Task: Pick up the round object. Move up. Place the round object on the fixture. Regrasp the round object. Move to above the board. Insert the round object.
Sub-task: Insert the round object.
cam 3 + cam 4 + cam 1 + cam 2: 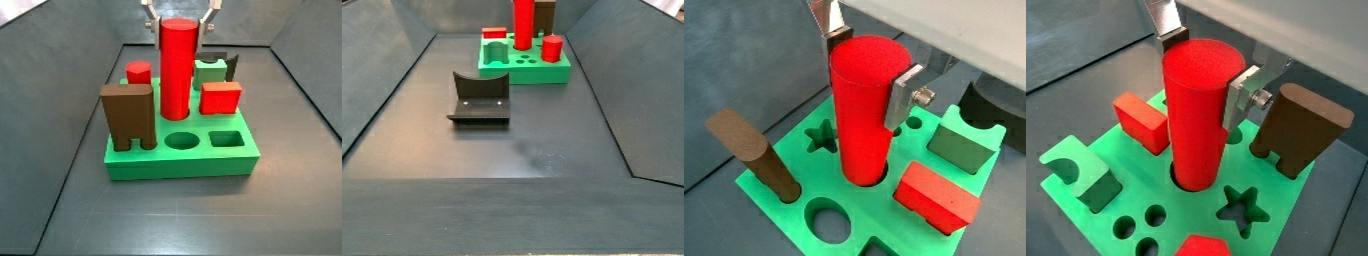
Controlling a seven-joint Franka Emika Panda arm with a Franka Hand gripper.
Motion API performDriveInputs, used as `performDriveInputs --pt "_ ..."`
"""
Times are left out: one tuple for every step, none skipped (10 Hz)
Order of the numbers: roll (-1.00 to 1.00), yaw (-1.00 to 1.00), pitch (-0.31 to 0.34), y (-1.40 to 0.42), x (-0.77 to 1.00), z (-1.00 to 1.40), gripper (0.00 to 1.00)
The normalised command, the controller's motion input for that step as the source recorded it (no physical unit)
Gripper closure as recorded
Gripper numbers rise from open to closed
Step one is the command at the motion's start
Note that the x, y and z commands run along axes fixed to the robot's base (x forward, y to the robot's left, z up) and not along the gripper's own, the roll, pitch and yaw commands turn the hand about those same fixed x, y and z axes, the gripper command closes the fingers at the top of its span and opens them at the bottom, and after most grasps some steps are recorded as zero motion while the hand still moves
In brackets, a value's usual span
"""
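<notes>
Claw: above the board, its two silver fingers clamped on the upper end of the round object, one on each side; also seen at the top of a side view.
Round object: long red cylinder, upright, its lower end sitting in a round hole of the board in both wrist views; it stands taller than every other piece in a side view and shows at the far end of the floor in a side view.
Board: thick bright green block on the dark floor, with empty round and square holes near its front edge; star-shaped hole visible in a wrist view.
Brown block: upright on the board's corner, beside the round object.
Red cube: on the board, just beside the cylinder.
Short red peg: behind the brown block.
Fixture: dark bracket on the floor, well apart from the board, nothing in it.
</notes>
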Motion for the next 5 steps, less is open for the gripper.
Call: performDriveInputs --pt "0.32 0.00 -0.009 0.00 -0.01 -0.39 1.00" --pt "0.18 0.00 -0.074 0.00 -0.21 -0.36 1.00" --pt "0.17 0.00 -0.089 0.00 -0.25 -0.35 1.00" --pt "0.18 0.00 -0.064 0.00 -0.20 -0.33 1.00" --pt "0.18 0.00 -0.077 0.00 -0.26 -0.32 1.00"
